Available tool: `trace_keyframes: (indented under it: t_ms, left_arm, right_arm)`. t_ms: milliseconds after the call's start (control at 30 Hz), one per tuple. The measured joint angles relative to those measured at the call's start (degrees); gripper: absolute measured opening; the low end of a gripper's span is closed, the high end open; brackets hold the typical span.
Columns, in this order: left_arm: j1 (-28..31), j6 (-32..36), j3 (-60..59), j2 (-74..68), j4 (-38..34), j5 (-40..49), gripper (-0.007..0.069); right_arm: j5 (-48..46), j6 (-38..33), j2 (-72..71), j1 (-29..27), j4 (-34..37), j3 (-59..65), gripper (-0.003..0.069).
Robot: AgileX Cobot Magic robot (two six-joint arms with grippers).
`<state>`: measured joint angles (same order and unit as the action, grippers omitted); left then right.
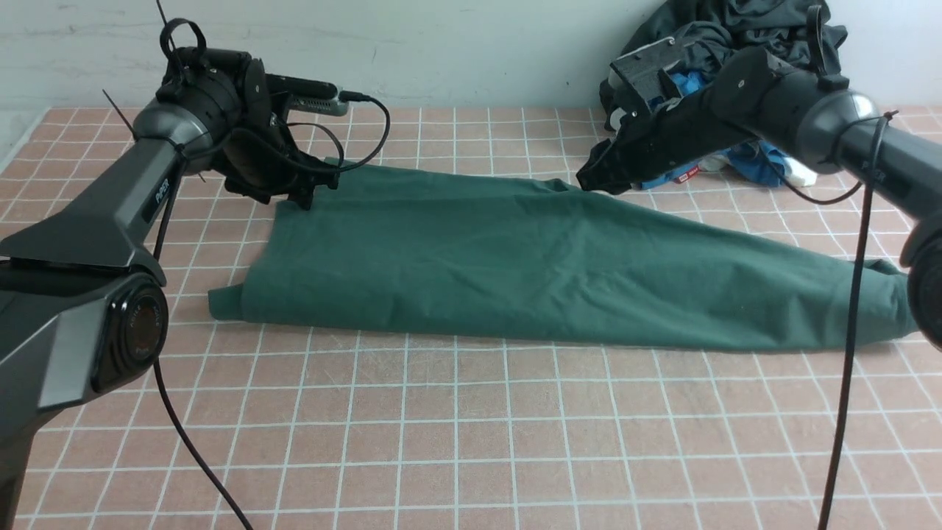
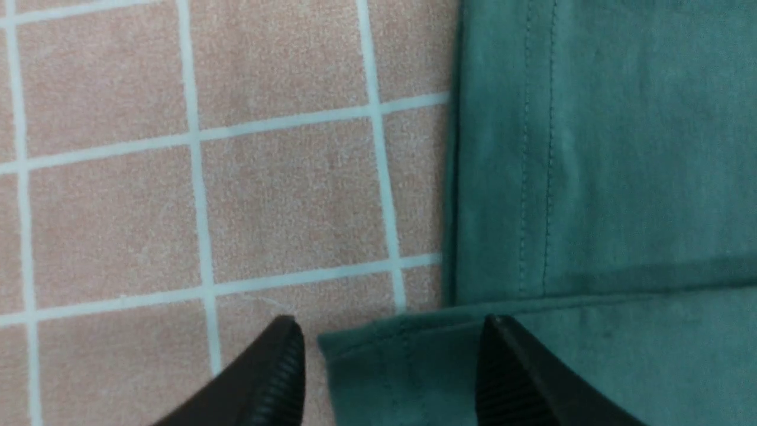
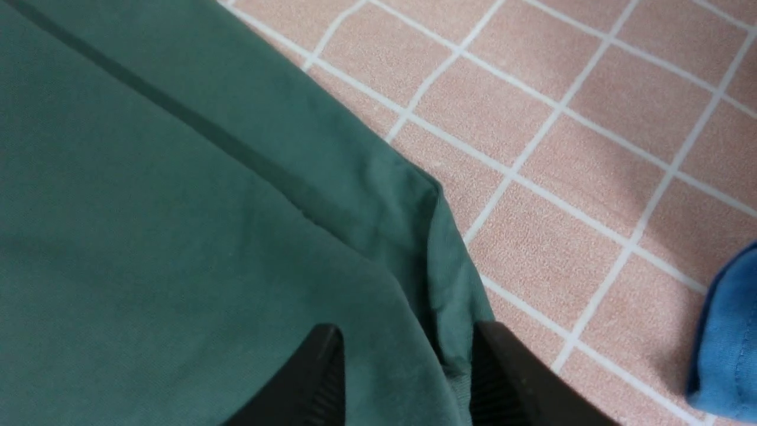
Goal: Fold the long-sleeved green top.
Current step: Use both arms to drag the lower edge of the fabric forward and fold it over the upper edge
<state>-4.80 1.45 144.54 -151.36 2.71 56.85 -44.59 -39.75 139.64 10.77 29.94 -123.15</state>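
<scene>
The left claw (image 1: 307, 199) and right claw (image 1: 591, 182), both spread, are straddling the green long-sleeved top's (image 1: 515, 258) corners; pinching seemingly coming next.

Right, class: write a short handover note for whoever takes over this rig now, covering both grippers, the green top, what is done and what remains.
Left gripper: open, fingers straddling the far left corner of the green long-sleeved top.
Right gripper: open, straddling the top's far edge, further right.
Top: lying flat on the tiled table; its layered edges suggest one fold is already made. A blue garment and a dark garment are piled at the far right.
Left to do: probably close on the fabric and fold the top over again into a compact shape.
</scene>
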Motion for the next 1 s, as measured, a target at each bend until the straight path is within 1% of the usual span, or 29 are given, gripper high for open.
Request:
trace_keyframes:
  t_ms: [100,200,233,333,533,600,667,833,867,900,933,1000]
  left_arm:
    - [0.0,0.0,0.0,-0.1,-0.1,-1.0,0.0254]
    - [-0.1,0.1,0.2,-0.1,-0.1,-1.5,0.0078]
    - [-0.1,0.2,0.6,-0.1,-0.1,-1.5,0.0044]
    - [-0.3,0.4,2.2,-0.1,-0.1,-1.5,0.0006]
    - [-0.4,0.5,4.4,-0.1,-0.1,-1.3,-0.0004]
    - [-0.4,0.6,4.4,-0.1,-0.1,-0.2,0.0008]
    - [-0.4,0.9,4.4,-0.1,-0.1,1.5,0.0045]
    - [0.0,0.9,4.4,-0.1,-0.1,5.2,0.0236]
    - [0.2,0.7,4.4,-0.1,-0.1,5.7,0.03]
    - [0.2,0.6,4.5,-0.1,-0.1,5.9,0.0309]
    - [0.4,0.3,4.5,-0.2,-0.1,6.2,0.0355]
    - [0.6,-0.1,4.6,-0.8,-0.1,6.3,0.0397]
  right_arm:
    - [0.3,0.0,0.9,0.0,0.0,0.0,0.029]
    - [1.6,0.7,2.7,0.0,0.2,0.0,0.0295]
    - [2.0,1.0,3.0,0.0,0.2,0.0,0.0297]
    - [3.1,1.3,3.6,0.0,0.8,0.0,0.0306]
    - [4.5,0.4,4.4,0.0,1.7,0.0,0.0328]
    - [4.7,0.4,4.7,0.0,1.8,-0.1,0.0337]
    - [5.1,0.3,4.9,0.0,1.9,-0.1,0.0354]
    - [6.7,0.3,4.9,0.0,1.9,-0.1,0.0416]
    - [6.9,0.3,4.9,0.0,2.0,-0.1,0.0424]
    - [7.0,0.3,4.9,0.0,2.0,-0.1,0.0426]
    - [7.1,0.3,4.9,0.2,2.0,-0.1,0.0427]
    - [7.3,0.3,4.9,0.7,2.0,-0.1,0.0419]
